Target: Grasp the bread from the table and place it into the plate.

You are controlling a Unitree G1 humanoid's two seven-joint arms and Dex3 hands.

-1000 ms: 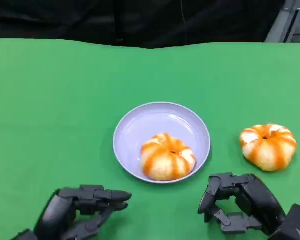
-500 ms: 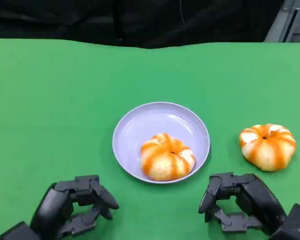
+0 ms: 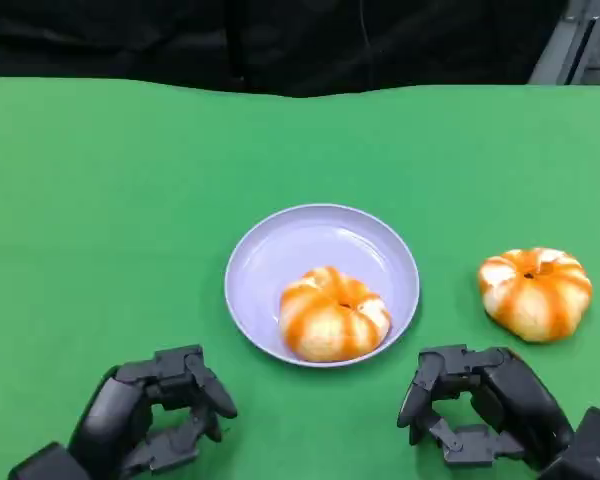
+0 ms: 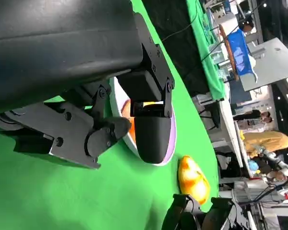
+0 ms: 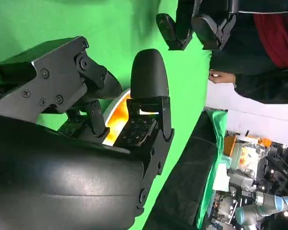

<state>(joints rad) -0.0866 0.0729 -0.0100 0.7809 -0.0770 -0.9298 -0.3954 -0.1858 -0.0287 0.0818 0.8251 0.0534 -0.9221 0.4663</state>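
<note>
A lilac plate point(image 3: 280, 240) lies in the middle of the green table point(image 3: 100, 200). One orange-and-white striped bread point(image 3: 333, 313) sits in its near right part. A second striped bread point(image 3: 536, 292) lies on the cloth to the plate's right. My left hand point(image 3: 150, 420) rests low at the near left, fingers curled in, holding nothing, well short of the plate. My right hand point(image 3: 480, 405) sits near the front edge between plate and second bread, fingers curled, holding nothing. The left wrist view shows the left hand point(image 4: 125, 124), plate rim point(image 4: 170, 141), second bread point(image 4: 193, 175) and right hand point(image 4: 201, 218).
The table's far edge meets a dark backdrop. The right wrist view looks past my right hand point(image 5: 129, 105) to the left hand point(image 5: 192, 24) and a person point(image 5: 273, 38) standing beyond the table. Other tables and equipment stand in the background of the left wrist view.
My left hand's fingers, stretched out towards the right a second ago, have curled in and the hand has drawn back slightly. Right hand, plate and both breads have stayed put.
</note>
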